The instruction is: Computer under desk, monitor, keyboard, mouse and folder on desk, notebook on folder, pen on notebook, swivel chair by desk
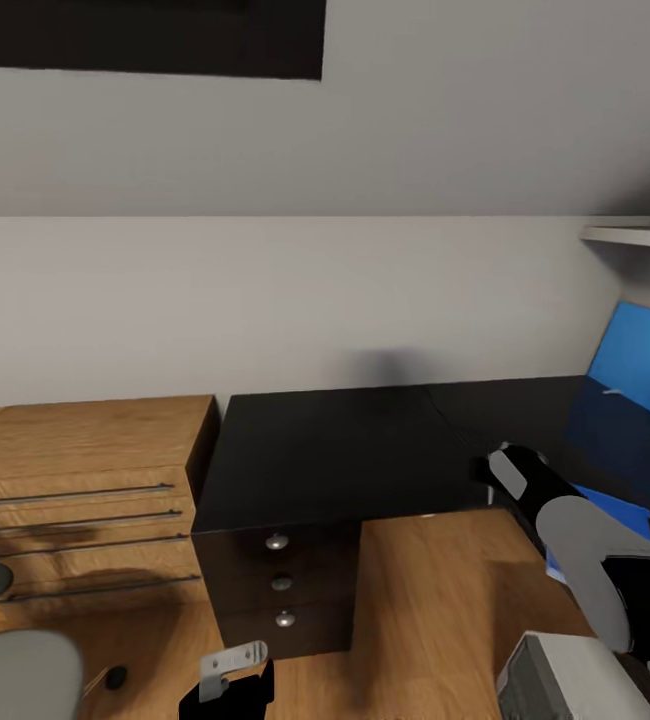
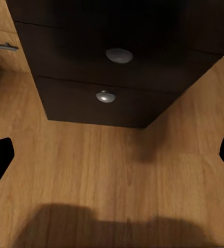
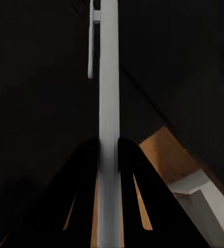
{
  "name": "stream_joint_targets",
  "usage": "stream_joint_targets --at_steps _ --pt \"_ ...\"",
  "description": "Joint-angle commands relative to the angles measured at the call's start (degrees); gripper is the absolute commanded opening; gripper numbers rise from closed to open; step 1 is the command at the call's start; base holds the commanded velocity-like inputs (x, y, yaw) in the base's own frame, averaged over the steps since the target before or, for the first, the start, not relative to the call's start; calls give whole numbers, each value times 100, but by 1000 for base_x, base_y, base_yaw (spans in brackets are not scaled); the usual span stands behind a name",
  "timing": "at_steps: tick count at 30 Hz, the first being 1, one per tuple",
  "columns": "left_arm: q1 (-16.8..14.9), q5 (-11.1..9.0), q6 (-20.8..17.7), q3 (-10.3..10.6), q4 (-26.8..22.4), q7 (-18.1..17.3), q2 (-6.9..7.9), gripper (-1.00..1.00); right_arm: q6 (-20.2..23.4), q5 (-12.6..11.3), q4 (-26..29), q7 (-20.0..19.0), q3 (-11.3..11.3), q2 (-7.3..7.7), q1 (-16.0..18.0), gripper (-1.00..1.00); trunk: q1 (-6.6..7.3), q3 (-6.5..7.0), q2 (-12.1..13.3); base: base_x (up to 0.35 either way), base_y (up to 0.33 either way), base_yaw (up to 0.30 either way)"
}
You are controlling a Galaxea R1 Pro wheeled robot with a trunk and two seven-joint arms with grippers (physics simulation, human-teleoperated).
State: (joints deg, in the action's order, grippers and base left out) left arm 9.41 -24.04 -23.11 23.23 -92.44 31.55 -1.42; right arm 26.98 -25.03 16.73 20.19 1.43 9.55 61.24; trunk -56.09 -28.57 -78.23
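The desk (image 1: 335,450) has a bare black top, with its black drawer unit (image 1: 280,580) and silver knobs facing me. At its right end lies the blue folder (image 1: 635,370), partly behind my right arm. My right gripper (image 1: 500,465) hovers over the desk top, shut on the pen (image 3: 109,77), a pale stick with a clip that stands out between the black fingers (image 3: 137,170). My left gripper (image 2: 112,160) hangs low in front of the drawer unit (image 2: 117,77), open and empty above the wood floor. The left gripper (image 1: 235,680) also shows at the head view's lower edge.
A low light-wood cabinet (image 1: 85,470) with metal rail handles stands against the desk's left side. A white shelf (image 1: 635,235) juts from the wall at the upper right. A small black lump (image 1: 115,677) lies on the floor at the lower left.
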Motion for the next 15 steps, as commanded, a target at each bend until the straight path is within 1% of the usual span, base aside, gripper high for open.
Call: stream_joint_targets --at_steps 1,8,15 --pt "0 -47 -11 3 -11 39 0 100 -21 -48 8 71 15 0 2 -100 0 -5 -3 0 0 -266" --pt "0 -49 -10 4 -11 36 1 100 -186 -46 -19 231 16 -5 1 -100 0 -5 -3 0 0 -267" --pt "0 -49 -17 6 -11 31 1 100 -193 -53 -42 228 16 -5 -1 -100 0 -5 -3 0 0 -267"
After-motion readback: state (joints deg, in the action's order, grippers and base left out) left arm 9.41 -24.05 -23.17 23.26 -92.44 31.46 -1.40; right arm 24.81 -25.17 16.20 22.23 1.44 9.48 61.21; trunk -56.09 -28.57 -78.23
